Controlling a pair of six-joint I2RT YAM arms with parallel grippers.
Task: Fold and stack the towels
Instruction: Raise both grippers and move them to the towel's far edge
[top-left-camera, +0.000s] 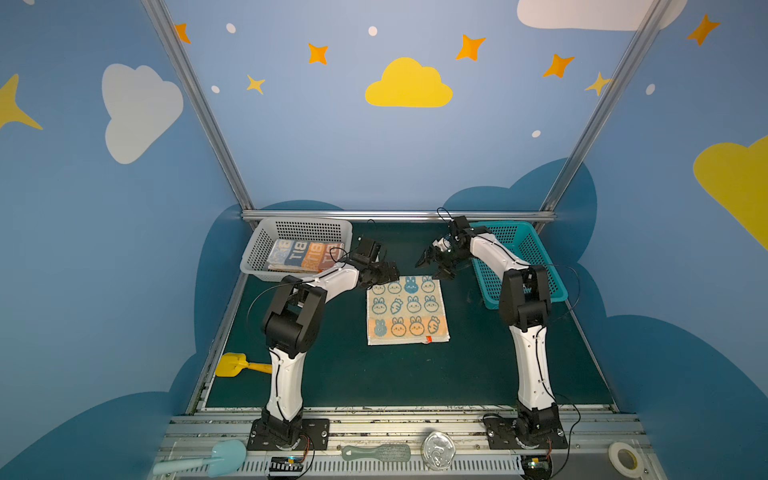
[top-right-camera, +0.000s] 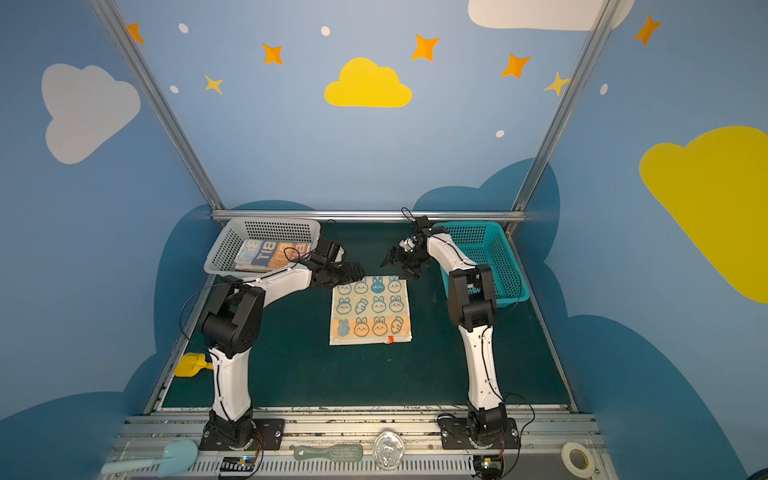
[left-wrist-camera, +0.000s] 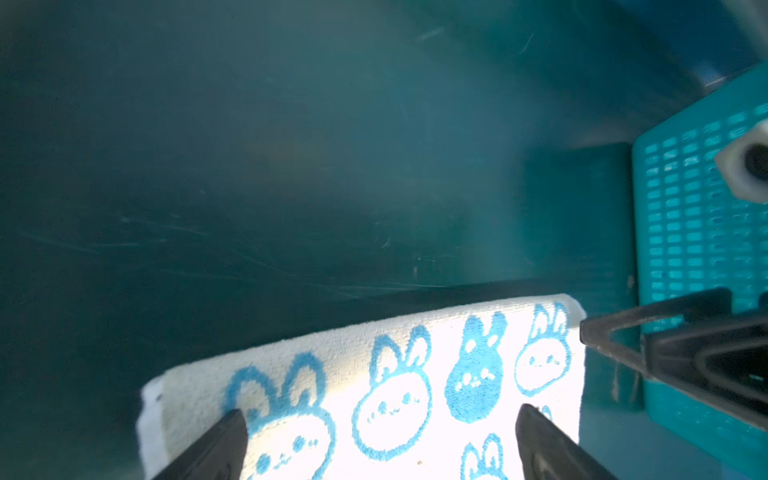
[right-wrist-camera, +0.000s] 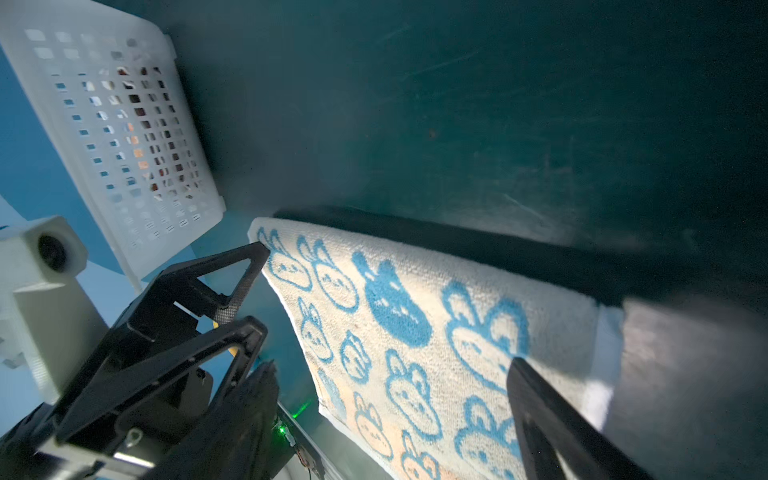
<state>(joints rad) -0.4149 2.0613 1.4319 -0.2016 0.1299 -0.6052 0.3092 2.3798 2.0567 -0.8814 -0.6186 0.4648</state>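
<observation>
While the blue-and-cream towel (top-left-camera: 407, 309) lies flat in the middle of the dark green tabletop (top-left-camera: 478, 365), both arms reach in over its far edge. The left pincer (top-left-camera: 390, 272) is low at the far left corner with its jaws spread wide. The right pincer (top-left-camera: 433, 267) is nearly as wide and empty, and sits a little higher at the far right corner. In both top views the two face each other across that edge, well apart. Neither holds any cloth, and whether the left fingertips touch the towel I cannot tell. The other folded towels (top-left-camera: 305, 255), with orange and blue lettering, lie stacked in the white basket (top-left-camera: 307, 222) at the far left. The teal basket (top-left-camera: 536, 257) stands at the far right behind the right arm. The top views alone show a small red tag (top-left-camera: 429, 339) on the towel's near edge, by its orange band of rabbits. The left wrist view shows the left pincer (left-wrist-camera: 380, 409) straddling two of the bunny faces just inside the far hem, which the top views also show. One of the right pincer's fingers (left-wrist-camera: 592, 332) pokes in just beside the corner. The right wrist view shows the left pincer (right-wrist-camera: 259, 289) at the opposite corner, one tip just beside the hem.
</observation>
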